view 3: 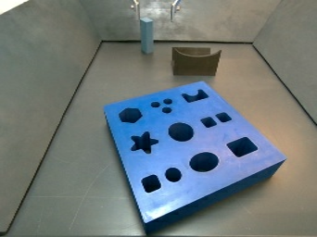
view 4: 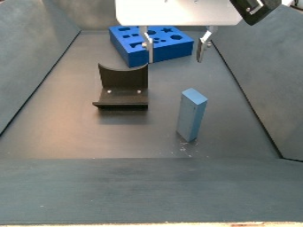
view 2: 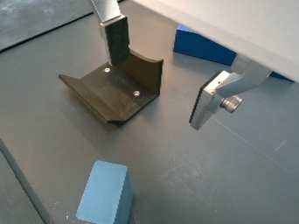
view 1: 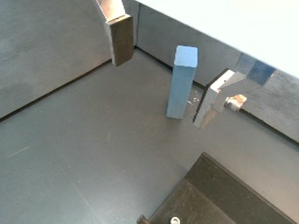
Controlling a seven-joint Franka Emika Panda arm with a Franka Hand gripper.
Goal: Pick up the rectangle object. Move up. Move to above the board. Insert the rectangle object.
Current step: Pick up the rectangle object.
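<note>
The rectangle object, a slim light-blue bar (view 1: 184,83), stands upright on the dark floor near the far wall in a side view (view 3: 146,35). It also shows in the other views (view 4: 192,113) (view 2: 105,194). My gripper (view 1: 167,72) is open and empty. It hangs well above the bar and does not touch it (view 3: 158,11) (view 4: 175,49). The board (view 3: 186,139), a thick bright-blue slab with many shaped holes, lies flat on the floor away from the bar (view 4: 151,40). One of its corners shows in a wrist view (view 2: 205,44).
The fixture (view 3: 194,60), a dark bracket on a base plate, stands between the bar and the board (view 4: 120,89) (view 2: 117,86). Grey walls enclose the floor on all sides; one wall (view 1: 70,35) runs close behind the bar.
</note>
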